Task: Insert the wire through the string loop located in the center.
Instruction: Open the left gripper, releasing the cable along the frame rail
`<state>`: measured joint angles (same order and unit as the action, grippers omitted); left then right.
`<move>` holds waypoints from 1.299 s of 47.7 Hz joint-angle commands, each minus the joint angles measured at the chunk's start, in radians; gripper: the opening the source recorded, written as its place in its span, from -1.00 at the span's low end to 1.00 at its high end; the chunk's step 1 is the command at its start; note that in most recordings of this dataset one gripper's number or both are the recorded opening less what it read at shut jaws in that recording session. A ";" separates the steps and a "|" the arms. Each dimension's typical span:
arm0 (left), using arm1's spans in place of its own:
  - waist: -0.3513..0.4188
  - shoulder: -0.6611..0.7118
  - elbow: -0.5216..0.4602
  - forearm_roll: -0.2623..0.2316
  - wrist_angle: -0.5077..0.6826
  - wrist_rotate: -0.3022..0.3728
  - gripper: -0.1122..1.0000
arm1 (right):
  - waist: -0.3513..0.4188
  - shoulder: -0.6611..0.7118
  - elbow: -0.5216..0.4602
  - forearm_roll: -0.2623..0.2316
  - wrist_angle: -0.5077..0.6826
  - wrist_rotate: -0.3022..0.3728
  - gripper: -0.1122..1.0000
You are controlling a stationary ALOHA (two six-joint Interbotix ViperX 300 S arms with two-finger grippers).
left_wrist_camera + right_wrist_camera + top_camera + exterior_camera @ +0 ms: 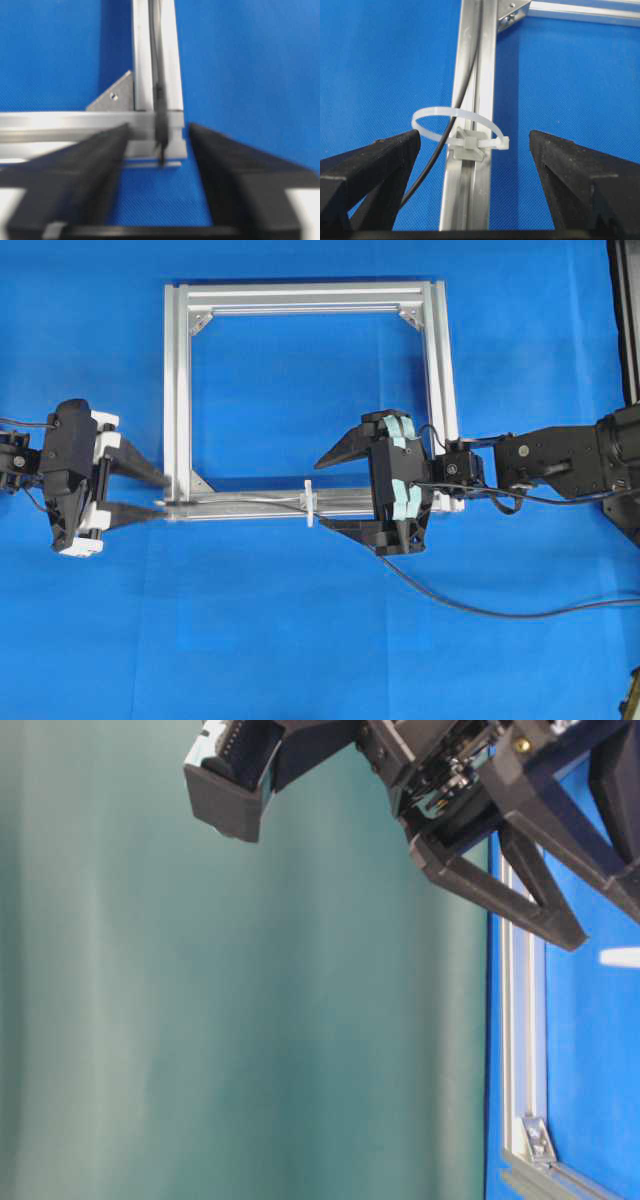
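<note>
The wire [480, 612] runs from the right edge under my right gripper [320, 492] and along the frame's near bar. In the right wrist view the wire [427, 165] passes through the string loop [455, 120], a white tie standing on the bar. The string loop [310, 502] sits at mid bar. The wire's plug end [161, 125] lies on the bar's left corner, between the fingers of my left gripper [159, 131], which is open and touches nothing. My left gripper [160, 495] stands at that corner. My right gripper [474, 136] is open, straddling the bar just before the loop.
The square silver aluminium frame [178, 390] lies flat on the blue cloth, with corner brackets [114, 96] inside. A dark post [628, 320] stands at the right edge. The frame's rail [520, 1020] shows in the table-level view beneath a black gripper.
</note>
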<state>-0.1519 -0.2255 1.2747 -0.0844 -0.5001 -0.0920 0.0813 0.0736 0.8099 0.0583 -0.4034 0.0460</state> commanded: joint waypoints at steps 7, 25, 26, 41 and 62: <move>0.005 -0.006 -0.014 0.000 0.000 0.015 0.74 | 0.003 -0.038 -0.003 0.000 0.003 0.002 0.86; 0.011 -0.052 -0.040 0.000 0.017 0.012 0.66 | 0.003 -0.094 -0.003 0.000 0.051 -0.003 0.86; 0.011 -0.058 -0.044 0.000 0.021 0.014 0.66 | 0.002 -0.103 -0.002 0.000 0.058 -0.003 0.86; 0.038 -0.121 -0.109 0.000 0.098 0.015 0.66 | 0.003 -0.230 -0.002 -0.002 0.158 -0.003 0.86; 0.038 -0.112 -0.144 0.000 0.103 0.014 0.66 | 0.003 -0.276 0.002 -0.002 0.196 -0.003 0.86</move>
<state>-0.1166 -0.3329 1.1490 -0.0844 -0.3927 -0.0767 0.0828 -0.1841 0.8191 0.0583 -0.2040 0.0430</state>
